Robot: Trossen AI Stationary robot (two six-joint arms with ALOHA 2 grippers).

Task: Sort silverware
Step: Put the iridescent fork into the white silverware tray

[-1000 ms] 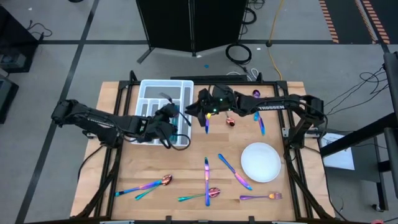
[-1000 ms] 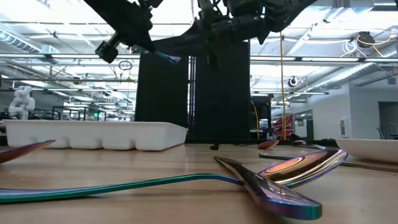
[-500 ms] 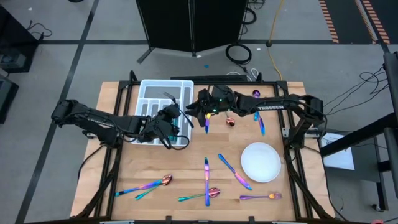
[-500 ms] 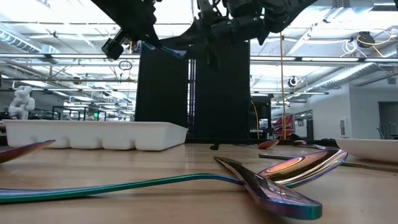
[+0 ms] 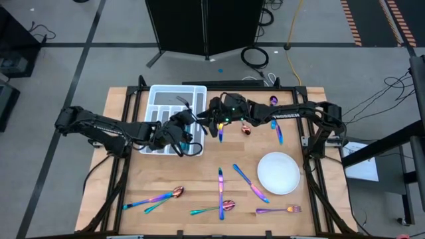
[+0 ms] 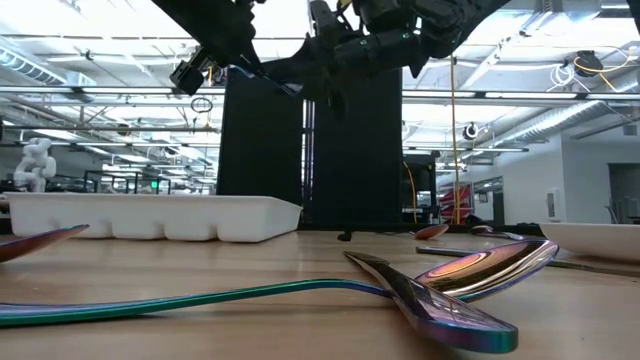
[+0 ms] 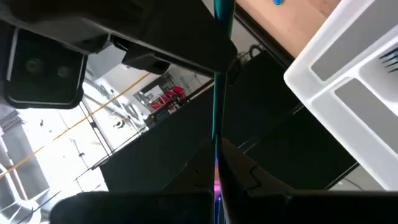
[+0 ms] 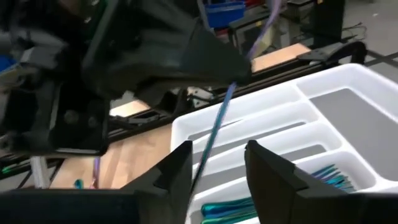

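Above the white divided plastic tray (image 5: 174, 108) at the desk's far-left part, the two dark arms meet over the tray's right edge. The left gripper (image 5: 186, 124) has its jaws clamped tight on a slim iridescent rainbow-metal utensil (image 7: 217, 112); in the left wrist view its thin shaft runs straight out from between those jaws, teal turning pink close to them. The right gripper (image 5: 202, 118) faces it just beside, jaws parted narrowly; in the right wrist view the same blue-purple shaft (image 8: 214, 134) passes between the two dark fingers (image 8: 171, 174) without clearly touching either, slanting over the tray compartments, one of which holds blue-green pieces (image 8: 329, 174). More iridescent silverware lies on the bare wooden desk (image 5: 199, 179): pieces near the front edge (image 5: 222, 199), a knife (image 5: 277, 131) toward the right edge, and a spoon (image 5: 246, 129) near the middle. A round white plate (image 5: 278, 172) sits at front right.
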